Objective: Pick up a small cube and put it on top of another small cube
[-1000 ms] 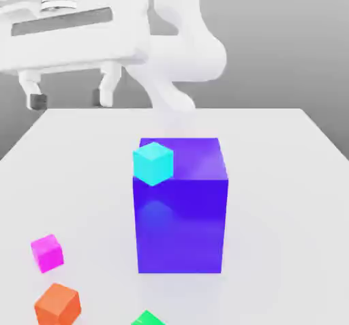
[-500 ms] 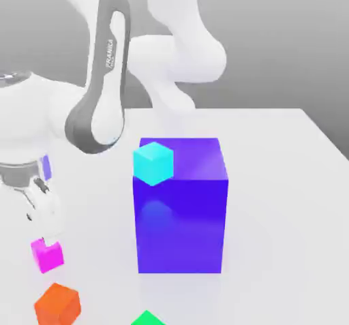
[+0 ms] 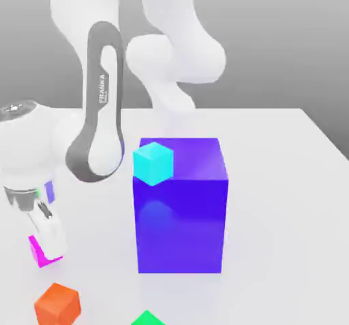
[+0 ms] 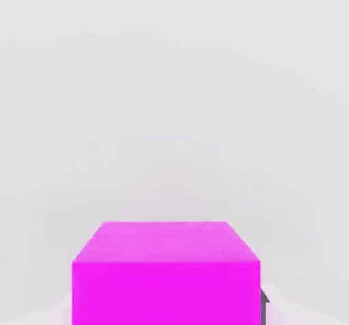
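Note:
My gripper (image 3: 48,243) is down at the table on the exterior view's left, shut on a small magenta cube (image 3: 38,253), which its white fingers partly cover. In the hand view the magenta cube (image 4: 167,272) sits close in front of the camera, with a dark finger pad (image 4: 264,307) against its side. A small cyan cube (image 3: 153,162) rests on the top front corner of a tall blue block (image 3: 180,211) in the middle of the table. A small orange cube (image 3: 58,303) lies just in front of the magenta one.
A green cube (image 3: 148,319) peeks in at the front edge of the exterior view. The white table (image 3: 279,180) stretches out to the right of the blue block. My arm's grey-and-white link (image 3: 99,112) hangs beside the block's left side.
The hand came down from high at the back left onto the magenta cube, and the fingers closed on it. The cube stayed in about the same spot.

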{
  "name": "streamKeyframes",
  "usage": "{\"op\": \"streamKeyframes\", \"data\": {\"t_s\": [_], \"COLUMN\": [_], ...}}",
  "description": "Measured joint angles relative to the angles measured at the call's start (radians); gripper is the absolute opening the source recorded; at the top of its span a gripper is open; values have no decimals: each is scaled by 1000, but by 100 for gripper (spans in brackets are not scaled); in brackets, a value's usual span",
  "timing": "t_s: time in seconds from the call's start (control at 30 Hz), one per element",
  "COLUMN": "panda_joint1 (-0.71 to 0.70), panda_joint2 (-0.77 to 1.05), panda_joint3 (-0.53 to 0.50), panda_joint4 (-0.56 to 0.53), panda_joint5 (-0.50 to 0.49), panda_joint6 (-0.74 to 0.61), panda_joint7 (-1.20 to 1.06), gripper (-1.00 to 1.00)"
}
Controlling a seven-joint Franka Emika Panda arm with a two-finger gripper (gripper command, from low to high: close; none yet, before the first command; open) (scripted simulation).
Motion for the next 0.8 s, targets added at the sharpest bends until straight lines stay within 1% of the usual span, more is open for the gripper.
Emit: {"op": "streamKeyframes", "data": {"t_s": [0.03, 0.1, 0.47, 0.5, 0.57, 0.67, 0.7, 0.8], "panda_joint1": [10, 42, 264, 290, 330, 336, 334, 334], "panda_joint2": [-14, -17, 4, 13, 43, 137, 170, 170], "panda_joint3": [-10, -4, 102, 122, 162, 189, 195, 195], "panda_joint4": [2, 43, 378, 382, 354, 346, 347, 347], "panda_joint5": [-17, -41, -189, -184, -149, -120, -114, -114], "panda_joint6": [-16, -50, -243, -259, -268, -194, -164, -164], "panda_joint7": [28, 75, 326, 353, 391, 396, 393, 393], "gripper": [-100, -100, -100, -100, -100, -100, 100, 100]}}
